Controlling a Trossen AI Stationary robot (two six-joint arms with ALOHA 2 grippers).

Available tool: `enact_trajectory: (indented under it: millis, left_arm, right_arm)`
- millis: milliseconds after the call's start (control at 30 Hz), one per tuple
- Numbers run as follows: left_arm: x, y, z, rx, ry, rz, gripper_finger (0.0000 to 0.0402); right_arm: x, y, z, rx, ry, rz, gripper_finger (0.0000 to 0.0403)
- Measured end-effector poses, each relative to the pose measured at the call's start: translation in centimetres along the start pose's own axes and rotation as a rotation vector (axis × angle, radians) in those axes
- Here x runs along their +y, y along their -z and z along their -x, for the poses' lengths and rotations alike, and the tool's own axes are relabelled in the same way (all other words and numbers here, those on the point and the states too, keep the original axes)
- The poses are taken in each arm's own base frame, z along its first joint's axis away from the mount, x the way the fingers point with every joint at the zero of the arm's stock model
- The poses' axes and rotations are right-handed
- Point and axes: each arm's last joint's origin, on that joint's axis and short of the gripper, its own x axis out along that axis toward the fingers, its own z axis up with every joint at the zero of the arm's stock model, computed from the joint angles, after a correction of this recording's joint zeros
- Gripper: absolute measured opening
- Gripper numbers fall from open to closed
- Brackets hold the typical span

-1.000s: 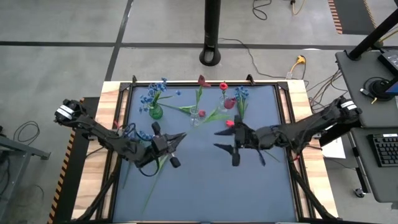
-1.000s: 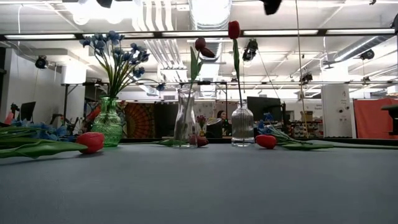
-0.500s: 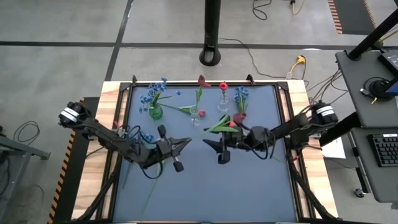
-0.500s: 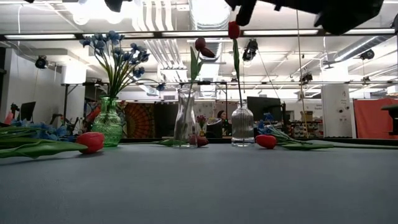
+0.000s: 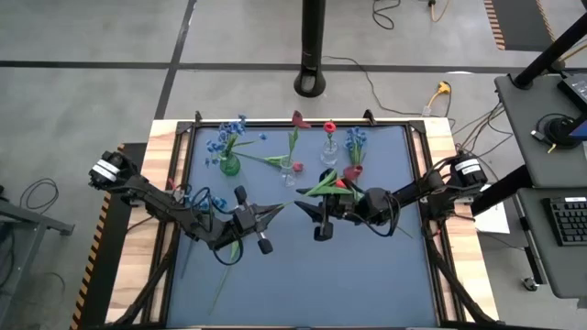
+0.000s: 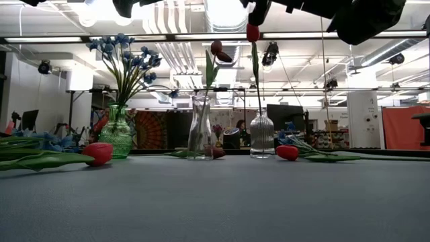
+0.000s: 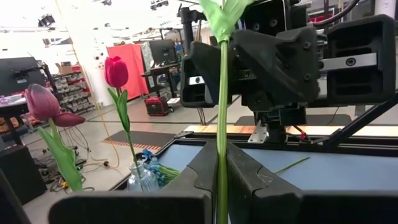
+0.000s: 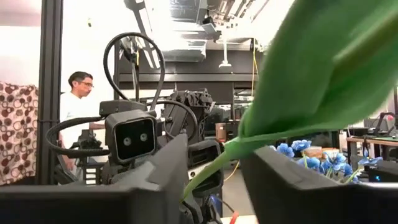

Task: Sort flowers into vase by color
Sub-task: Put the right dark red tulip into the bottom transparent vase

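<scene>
Since both arms face each other mid-surface, you look set for a handover: your left claw [image 7: 222, 180] is pressed together on the red flower's stem [image 7: 222, 112], holding it slanted above the surface [image 5: 367, 275]. Your right claw [image 8: 211, 168] straddles the same stem; can't tell if it grips yet.

Left gripper [image 7: 221, 180] fingers [image 7: 249, 177] clamped on green stem [image 7: 222, 106], slanted; other arm's gripper [image 7: 273, 59] just behind; red tulip [image 7: 115, 71] in glass vase [image 7: 144, 178] w/ blue desk [image 7: 323, 171] beyond
</scene>
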Motion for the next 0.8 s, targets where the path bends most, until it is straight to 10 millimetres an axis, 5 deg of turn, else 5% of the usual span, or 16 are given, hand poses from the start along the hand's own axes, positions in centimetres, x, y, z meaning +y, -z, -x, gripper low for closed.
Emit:
enact_trajectory:
  millis: [200,533,800]
  left_arm:
    - [0.0,0.0,0.0,0.001,-0.003,0.030,0.0000]
    - [0.1,0.4,0.2,0.046,0.013,0.047,0.0096]
    - [0.2,1.4,0.4,0.155,0.018,0.064,0.0174]
  right_arm:
    - [0.0,0.0,0.0,0.001,-0.001,0.000,0.0020]
    - [-0.1,-0.2,0.0,0.020,0.012,-0.006,0.0011]
    - [-0.6,-2.4,-1.1,0.295,0.132,0.091,0.0010]
